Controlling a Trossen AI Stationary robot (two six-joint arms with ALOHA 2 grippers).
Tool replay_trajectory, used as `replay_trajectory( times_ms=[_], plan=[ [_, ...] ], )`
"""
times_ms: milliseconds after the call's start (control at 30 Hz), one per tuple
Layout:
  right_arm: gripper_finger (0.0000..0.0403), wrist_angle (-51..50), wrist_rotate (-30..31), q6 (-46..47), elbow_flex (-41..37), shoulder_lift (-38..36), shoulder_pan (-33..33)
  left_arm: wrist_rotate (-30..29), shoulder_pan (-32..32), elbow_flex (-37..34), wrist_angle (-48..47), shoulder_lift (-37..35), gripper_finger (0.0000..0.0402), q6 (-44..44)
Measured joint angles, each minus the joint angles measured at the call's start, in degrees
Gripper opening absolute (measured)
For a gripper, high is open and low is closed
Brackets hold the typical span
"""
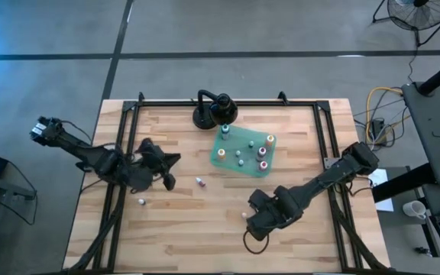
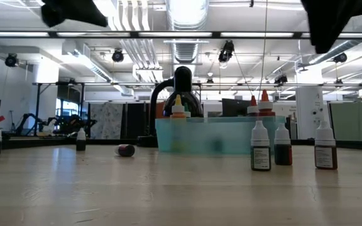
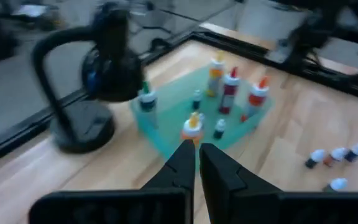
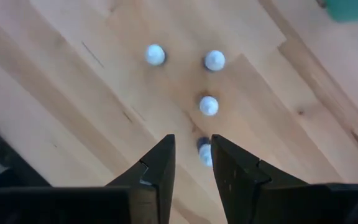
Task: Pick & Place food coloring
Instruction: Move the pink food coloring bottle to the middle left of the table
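Several tiny food coloring bottles (image 1: 244,150) stand upright in a green square tray (image 1: 228,160) beyond the table's middle. A small group (image 4: 208,105) stands on the bare wood at the near right. My right gripper (image 4: 191,163) hangs over it, pointing down, open with a narrow gap. One bottle's white cap (image 4: 204,153) shows far below between the fingers, untouched. In the low view these bottles (image 2: 261,147) stand well under the arm. My left gripper (image 3: 196,163) is shut on nothing, above the table's left part (image 1: 170,172), facing the tray.
A black round-based stand (image 1: 214,111) rises just behind the tray. One bottle (image 1: 200,182) lies on its side near the table's middle, and another (image 1: 140,202) stands at the near left. Black rails (image 1: 228,101) frame the wooden top.
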Motion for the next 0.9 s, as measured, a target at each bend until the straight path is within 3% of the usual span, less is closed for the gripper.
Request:
replay_trajectory(
  times_ms=[100, 267, 367, 567, 767, 900],
  plan=[
    [0.0091, -1.3, 0.3, 1.1, -0.6, -0.1, 0.8, 15.3, 7.8, 0.0, 3.6, 0.0, 0.0000, 7.4],
    [0.0086, -4.4, 6.1, 5.1, -2.8, -1.6, 3.4, 51.8, 27.2, -1.4, 4.0, 2.6, 0.0000, 14.0],
    [0.0087, -7.7, 8.0, 7.5, -3.7, -2.5, 4.9, 63.1, 35.2, -1.9, 4.3, 4.8, 0.0000, 19.6],
    [0.0090, -14.5, 10.4, 10.4, -4.6, -3.8, 8.0, 64.3, 40.6, -1.9, 4.6, 8.5, 0.0000, 35.0],
    [0.0081, -21.4, 17.5, 13.8, -10.0, -10.6, 11.4, 56.5, 41.2, -1.9, 7.1, 14.8, 0.0000, 35.6],
    [0.0075, -21.2, 19.8, 18.3, -16.8, -19.0, 12.9, 58.8, 41.1, -1.8, 6.8, 20.1, 0.0000, 40.3]
  ],
)
